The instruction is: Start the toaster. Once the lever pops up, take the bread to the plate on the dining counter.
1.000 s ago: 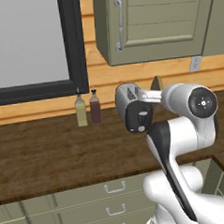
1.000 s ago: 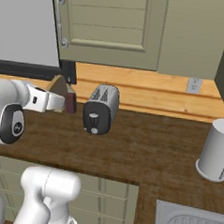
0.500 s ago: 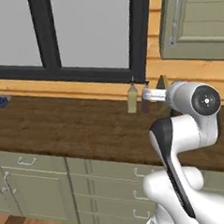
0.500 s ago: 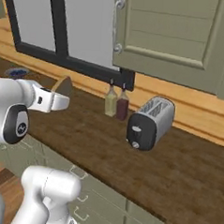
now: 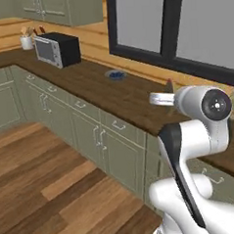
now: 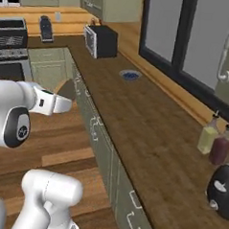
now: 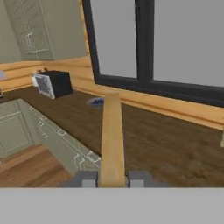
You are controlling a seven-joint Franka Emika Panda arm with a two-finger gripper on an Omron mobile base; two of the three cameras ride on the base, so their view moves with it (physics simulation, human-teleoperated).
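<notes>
The gripper [image 7: 112, 179] holds the bread [image 7: 111, 140] edge-on, pinched between its two fingers [image 7: 89, 180]. Beyond the fingertips a wooden counter [image 7: 166, 140] runs under a window [image 7: 175, 39], with a microwave [image 7: 52, 84] far left.

A long dark wood countertop [image 6: 148, 137] runs along the wall under the window, over grey-green drawers and doors, and turns a corner at its far end. Near that corner a black microwave [image 5: 58, 49] stands on it. A small blue dish [image 6: 131, 75] lies farther along, near the wall. Two bottles [image 6: 214, 139] stand side by side at the wall, and the toaster [image 6: 222, 190] sits just beside them.
</notes>
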